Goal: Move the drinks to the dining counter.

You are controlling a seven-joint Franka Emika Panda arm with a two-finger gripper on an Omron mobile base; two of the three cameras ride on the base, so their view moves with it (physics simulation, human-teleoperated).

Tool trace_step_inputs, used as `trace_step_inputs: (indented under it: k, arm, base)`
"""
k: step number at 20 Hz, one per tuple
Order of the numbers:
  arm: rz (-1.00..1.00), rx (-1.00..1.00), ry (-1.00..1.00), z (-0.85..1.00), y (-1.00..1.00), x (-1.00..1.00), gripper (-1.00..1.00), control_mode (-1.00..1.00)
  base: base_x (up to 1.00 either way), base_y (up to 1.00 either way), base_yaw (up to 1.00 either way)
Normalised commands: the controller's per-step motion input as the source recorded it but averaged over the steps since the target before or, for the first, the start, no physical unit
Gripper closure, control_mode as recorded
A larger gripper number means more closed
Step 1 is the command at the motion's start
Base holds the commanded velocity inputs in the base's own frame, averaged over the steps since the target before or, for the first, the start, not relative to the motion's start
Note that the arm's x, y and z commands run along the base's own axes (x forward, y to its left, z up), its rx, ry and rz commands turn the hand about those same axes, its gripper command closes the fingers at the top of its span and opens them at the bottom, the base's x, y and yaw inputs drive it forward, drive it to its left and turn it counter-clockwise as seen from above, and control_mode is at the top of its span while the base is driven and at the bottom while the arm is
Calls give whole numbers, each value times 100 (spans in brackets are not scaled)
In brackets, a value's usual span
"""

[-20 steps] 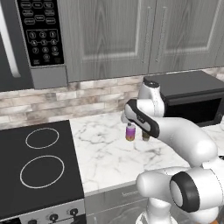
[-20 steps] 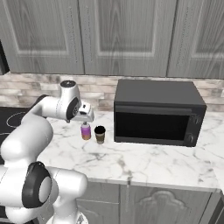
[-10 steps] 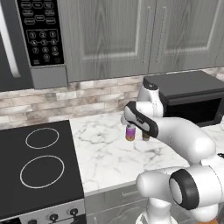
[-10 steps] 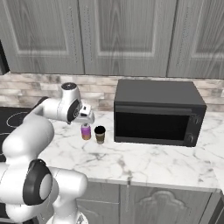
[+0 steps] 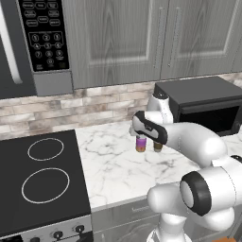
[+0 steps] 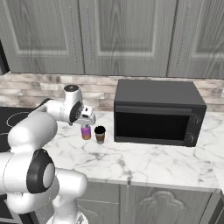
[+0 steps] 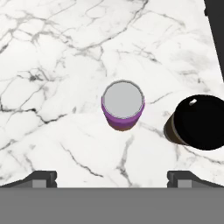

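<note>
The two drinks stand side by side on the marble worktop [image 5: 113, 165]. One is a purple-to-orange can [image 5: 140, 144] [image 6: 86, 131] [image 7: 123, 104] with a silver top. The other is a brown cup [image 5: 158, 146] [image 6: 100, 134] [image 7: 201, 122] with a black lid, just right of the can. My gripper [image 5: 141, 135] [image 6: 86, 121] [image 7: 113, 179] hangs directly above the can, pointing down, open, with nothing between its fingers. Seen from the hand, the can sits centred between the two fingertips [image 7: 41, 178], which are well apart. The dining counter is out of view.
A black countertop microwave [image 6: 157, 111] stands close to the right of the cup. A black stove top [image 5: 42, 175] lies to the left, under an over-range microwave [image 5: 33, 42]. Grey cabinets [image 6: 127, 35] hang above a stone backsplash [image 5: 94, 101].
The hand has sunk a little toward the can. The can and the cup have not moved, and the jaws stay wide.
</note>
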Motion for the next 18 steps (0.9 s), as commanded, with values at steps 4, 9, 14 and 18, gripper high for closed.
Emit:
trace_step_inputs:
  k: [4,9,14,18]
  arm:
    - [0,0,9,-4,0,23,-100,-100]
    - [0,0,6,-7,0,22,-100,-100]
    - [0,0,4,-12,0,18,-100,-100]
    - [0,0,1,-21,0,13,-100,-100]
  base:
    - [0,0,0]
    - [0,0,0]
    - [0,0,0]
    - [0,0,0]
